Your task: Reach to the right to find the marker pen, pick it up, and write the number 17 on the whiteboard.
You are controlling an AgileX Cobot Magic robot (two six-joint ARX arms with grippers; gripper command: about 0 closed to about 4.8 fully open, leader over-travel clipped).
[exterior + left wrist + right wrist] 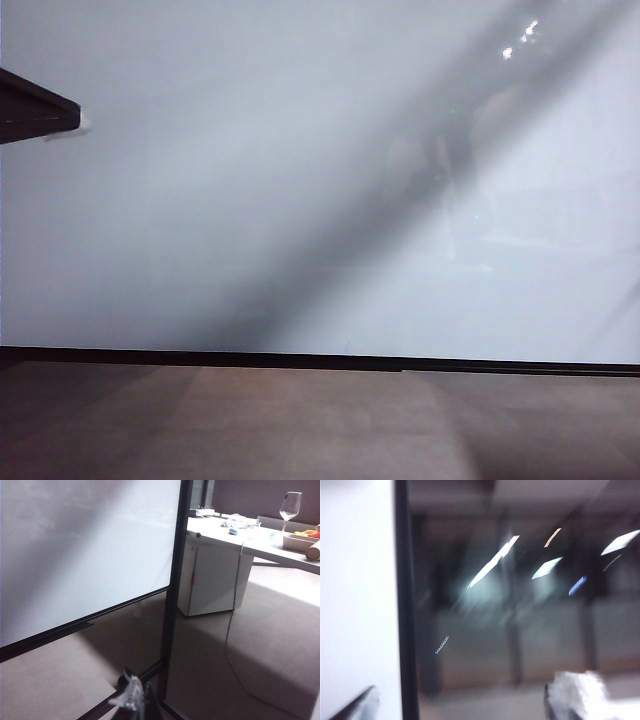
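We see the whiteboard standing blank in front of us. No pen shows yet. Our left hand is shut and our right hand is apart. We should look right slowly.

whiteboard w/ black edge | bg blurred, bright ceiling lights | fingers apart

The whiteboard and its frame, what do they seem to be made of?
The whiteboard looks like glossy coated panel, perhaps enamel or melamine: it mirrors ceiling lights. Its frame seems black painted metal, thin and straight, though plastic is possible.
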